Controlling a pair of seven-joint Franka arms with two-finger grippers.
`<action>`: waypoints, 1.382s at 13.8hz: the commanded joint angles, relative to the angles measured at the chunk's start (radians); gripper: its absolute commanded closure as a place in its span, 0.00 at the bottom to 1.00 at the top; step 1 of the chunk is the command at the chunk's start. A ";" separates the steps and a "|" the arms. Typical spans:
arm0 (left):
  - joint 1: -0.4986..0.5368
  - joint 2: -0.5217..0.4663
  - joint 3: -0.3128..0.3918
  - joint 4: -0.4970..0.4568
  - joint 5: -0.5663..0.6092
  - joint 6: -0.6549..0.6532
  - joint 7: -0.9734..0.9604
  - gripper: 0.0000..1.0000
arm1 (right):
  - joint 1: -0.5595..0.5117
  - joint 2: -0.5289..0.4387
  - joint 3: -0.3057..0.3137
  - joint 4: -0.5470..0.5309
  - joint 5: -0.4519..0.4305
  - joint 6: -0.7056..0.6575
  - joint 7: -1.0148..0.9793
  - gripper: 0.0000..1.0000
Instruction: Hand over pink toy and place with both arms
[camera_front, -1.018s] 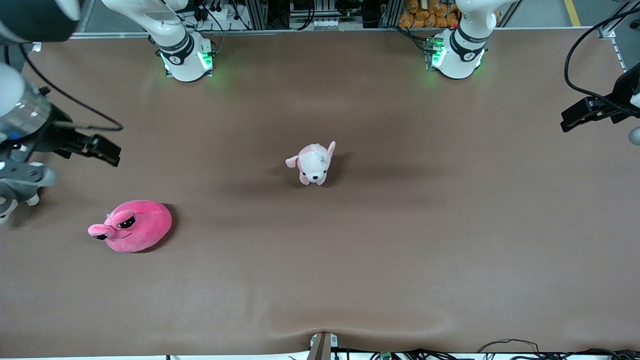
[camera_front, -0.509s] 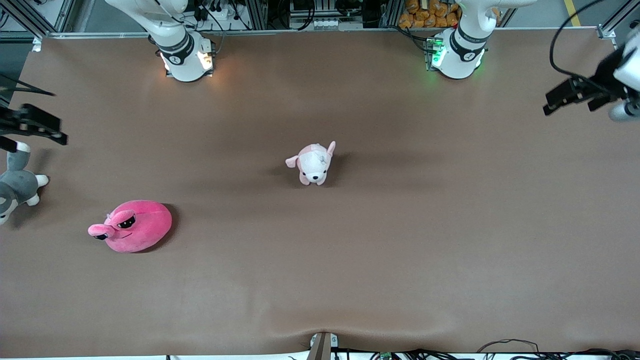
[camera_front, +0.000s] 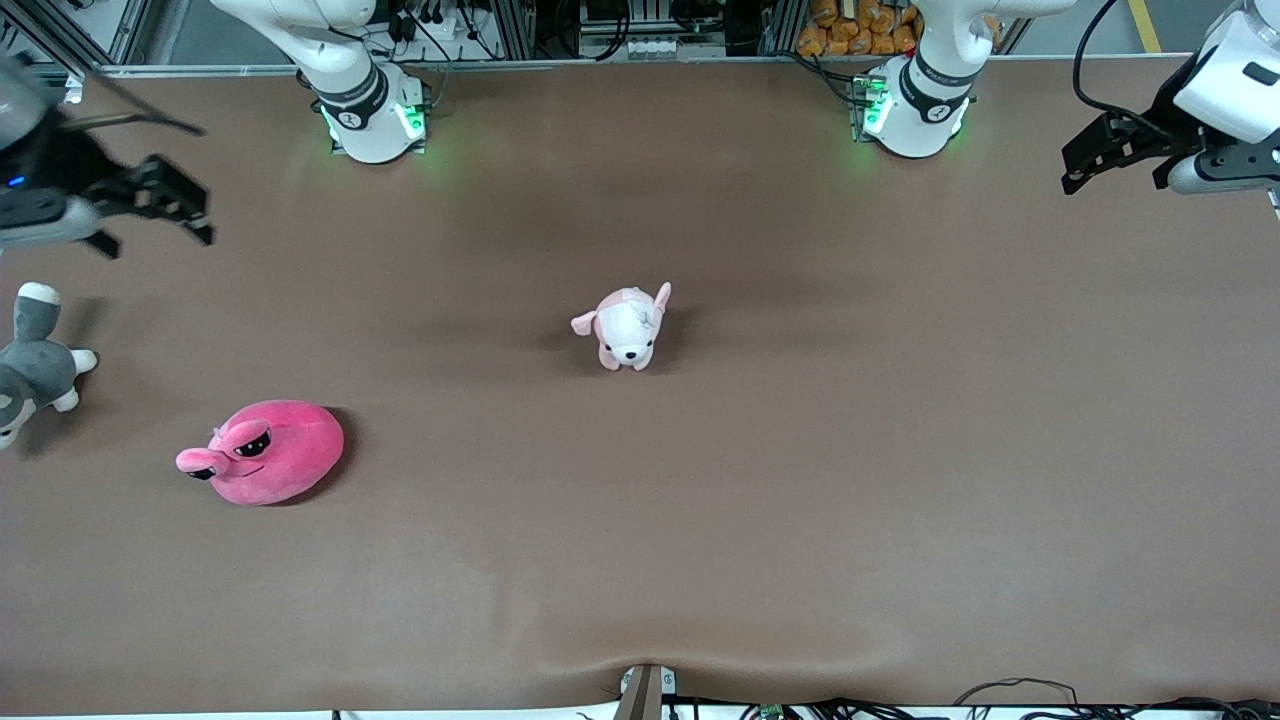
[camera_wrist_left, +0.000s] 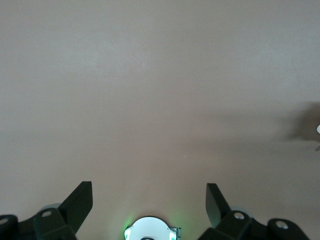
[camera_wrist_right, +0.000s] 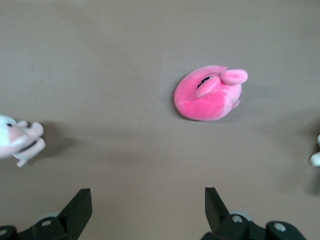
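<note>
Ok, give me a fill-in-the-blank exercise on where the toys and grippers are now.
1. The hot-pink blob plush lies toward the ___ arm's end of the table.
2. The pale puppy plush lies ___ from the front camera than it.
3. The right gripper and left gripper are both ___.

Missing: right; farther; open

a robotics lab: two bench-mounted arms (camera_front: 365, 110), brown table (camera_front: 800, 450), aluminium framing and cables.

White arms (camera_front: 345, 60) on green-lit bases (black cables trailing), black fingers (camera_wrist_left: 80, 202).
</note>
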 joint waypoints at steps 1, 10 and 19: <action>-0.003 -0.012 -0.012 -0.009 0.018 0.008 0.017 0.00 | 0.022 0.029 -0.006 0.065 -0.025 -0.023 0.100 0.00; 0.008 0.031 -0.006 0.051 0.018 -0.003 0.025 0.00 | -0.002 0.108 -0.015 0.175 -0.073 -0.102 -0.102 0.00; 0.008 0.095 -0.003 0.151 0.018 -0.072 0.018 0.00 | -0.035 0.105 -0.017 0.168 -0.020 -0.105 -0.104 0.00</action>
